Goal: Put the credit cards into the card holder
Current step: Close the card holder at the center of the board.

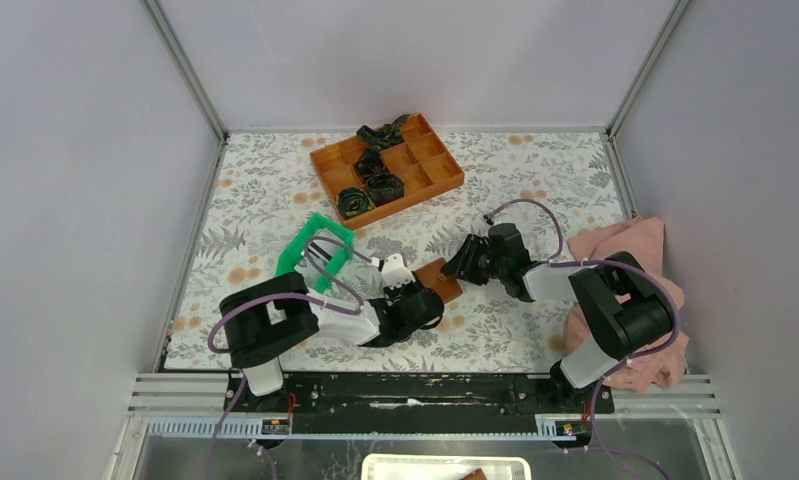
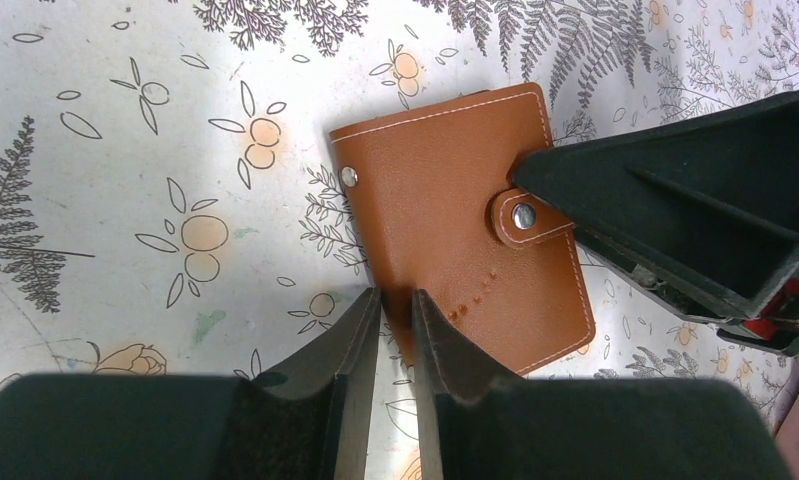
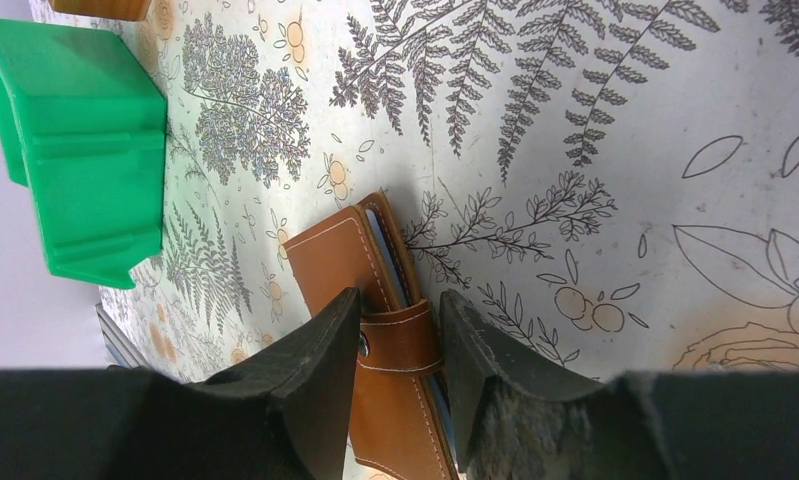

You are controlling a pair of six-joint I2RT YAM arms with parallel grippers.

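Note:
The brown card holder lies closed on the floral table, its snap tab fastened. In the right wrist view the card holder shows edge-on, with pale blue credit cards tucked between its covers. My right gripper is part open astride the tab edge, one finger over the snap and one on the far side. It shows in the top view at the holder's right end. My left gripper is nearly shut, its tips at the holder's near edge. It shows in the top view at the left end.
A green plastic tray stands left of the card holder and shows in the right wrist view. An orange compartment tray with black coiled items is at the back. A pink cloth lies at the right edge.

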